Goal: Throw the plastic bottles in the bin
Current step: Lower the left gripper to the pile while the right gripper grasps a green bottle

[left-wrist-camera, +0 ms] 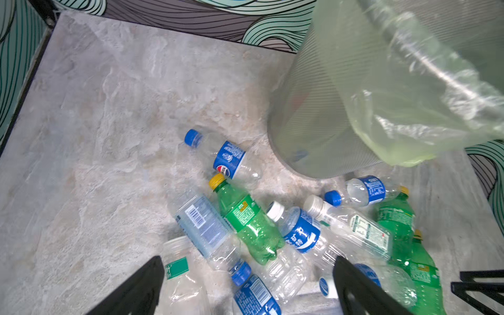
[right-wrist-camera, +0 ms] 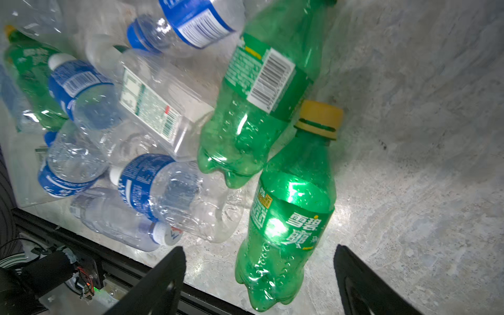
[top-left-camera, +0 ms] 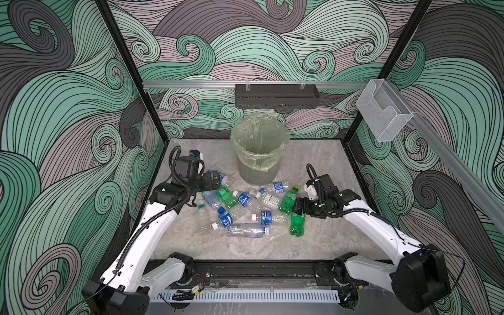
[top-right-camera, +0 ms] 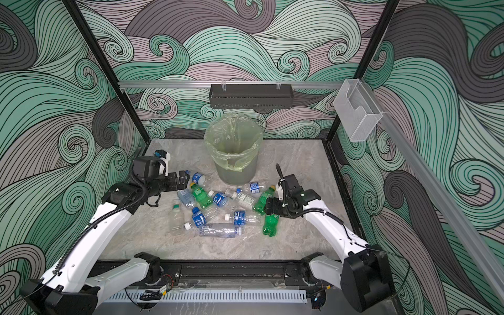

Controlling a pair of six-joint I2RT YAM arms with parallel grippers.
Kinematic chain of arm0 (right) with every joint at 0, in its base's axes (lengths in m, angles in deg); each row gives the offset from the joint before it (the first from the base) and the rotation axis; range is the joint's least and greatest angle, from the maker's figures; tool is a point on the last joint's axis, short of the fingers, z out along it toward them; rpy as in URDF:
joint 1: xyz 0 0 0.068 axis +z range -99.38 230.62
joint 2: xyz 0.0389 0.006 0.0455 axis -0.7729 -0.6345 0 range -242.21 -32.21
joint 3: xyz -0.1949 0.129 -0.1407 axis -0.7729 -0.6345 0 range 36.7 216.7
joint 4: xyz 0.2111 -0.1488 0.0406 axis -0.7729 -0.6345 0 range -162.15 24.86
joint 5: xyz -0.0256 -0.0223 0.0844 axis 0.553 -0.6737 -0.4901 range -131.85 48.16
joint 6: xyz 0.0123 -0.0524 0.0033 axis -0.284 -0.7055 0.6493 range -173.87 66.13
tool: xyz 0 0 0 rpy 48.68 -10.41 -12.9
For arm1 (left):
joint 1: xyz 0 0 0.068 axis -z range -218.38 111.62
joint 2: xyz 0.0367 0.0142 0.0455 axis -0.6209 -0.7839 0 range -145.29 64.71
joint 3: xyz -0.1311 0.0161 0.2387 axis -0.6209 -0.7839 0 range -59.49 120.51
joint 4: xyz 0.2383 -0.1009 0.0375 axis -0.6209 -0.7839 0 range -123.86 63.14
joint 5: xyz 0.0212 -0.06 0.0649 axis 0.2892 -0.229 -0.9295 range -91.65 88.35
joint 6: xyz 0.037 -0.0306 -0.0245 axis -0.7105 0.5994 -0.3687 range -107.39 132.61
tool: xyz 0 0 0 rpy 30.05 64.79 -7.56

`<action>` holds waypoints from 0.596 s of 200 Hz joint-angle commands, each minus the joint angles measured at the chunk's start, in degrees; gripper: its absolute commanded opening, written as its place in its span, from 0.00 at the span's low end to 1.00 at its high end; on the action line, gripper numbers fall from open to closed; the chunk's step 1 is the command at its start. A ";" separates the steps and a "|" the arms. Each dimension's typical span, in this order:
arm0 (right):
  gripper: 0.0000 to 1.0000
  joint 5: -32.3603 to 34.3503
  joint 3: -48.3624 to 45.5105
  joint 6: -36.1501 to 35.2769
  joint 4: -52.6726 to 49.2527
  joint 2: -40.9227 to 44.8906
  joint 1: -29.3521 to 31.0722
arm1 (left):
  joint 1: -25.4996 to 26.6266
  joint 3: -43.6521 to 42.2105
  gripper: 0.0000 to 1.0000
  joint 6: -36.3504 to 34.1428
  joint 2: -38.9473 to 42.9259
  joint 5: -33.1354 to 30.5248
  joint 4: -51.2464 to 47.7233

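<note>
The left tool (left-wrist-camera: 248, 261) is spread wide and holds nothing; in the left wrist view its two dark fingers (left-wrist-camera: 141, 283) frame the near part of the heap without touching any bottle. In both top views this tool (top-left-camera: 215, 178) (top-right-camera: 184, 177) points toward the foot of the bin, well above the worktop, at the far-left edge of the heap, just beside a clear bottle with a blue Pepsi label (left-wrist-camera: 229, 158) (top-left-camera: 225, 178). Its arm rises from the near-left base, bends at the elbow and reaches inward with the forearm raised. The right tool (right-wrist-camera: 259, 249) is also parted, and a green bottle with a yellow cap (right-wrist-camera: 286, 218) lies between its fingers (right-wrist-camera: 163, 275), with a gap showing on either side, so nothing is pinched. In both top views this tool (top-left-camera: 296, 208) (top-right-camera: 268, 206) sits low at the right edge of the heap, over the cap end of that bottle (top-left-camera: 297, 225) (top-right-camera: 270, 225), on an arm stretched in from the near right with the wrist turned leftward. A second green bottle (right-wrist-camera: 245, 109) (top-left-camera: 288, 200) lies just beyond, its base touching the first one's shoulder. The remaining plastic bottles lie on their sides in a loose heap on the grey stone-patterned worktop (top-left-camera: 313, 245), among them a third green bottle (left-wrist-camera: 245, 221) and a larger clear bottle (top-left-camera: 246, 230) (top-right-camera: 218, 230) nearest the front. The bin (top-left-camera: 256, 171) (top-right-camera: 236, 174) (left-wrist-camera: 327, 122) stands upright just behind the heap, lined with a yellow-green bag.
</note>
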State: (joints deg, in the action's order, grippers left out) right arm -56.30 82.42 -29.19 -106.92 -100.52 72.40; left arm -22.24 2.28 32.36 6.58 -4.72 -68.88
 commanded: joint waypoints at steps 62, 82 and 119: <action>0.82 0.40 -4.75 4.54 3.96 -3.69 1.77 | -1.34 -6.22 0.99 4.69 2.59 -10.35 -1.84; 0.81 0.37 -5.79 5.26 5.68 -5.00 1.75 | -1.38 -7.19 0.99 5.63 2.15 -13.54 -2.00; 0.77 1.14 -7.68 6.28 8.43 -6.48 1.86 | -1.46 -9.08 0.99 5.12 1.81 -15.01 -1.34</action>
State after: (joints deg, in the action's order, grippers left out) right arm -55.74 75.88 -24.73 -101.11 -106.38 73.91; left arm -23.27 -6.11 37.10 8.68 -17.11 -69.73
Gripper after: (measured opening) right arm 0.780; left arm 0.986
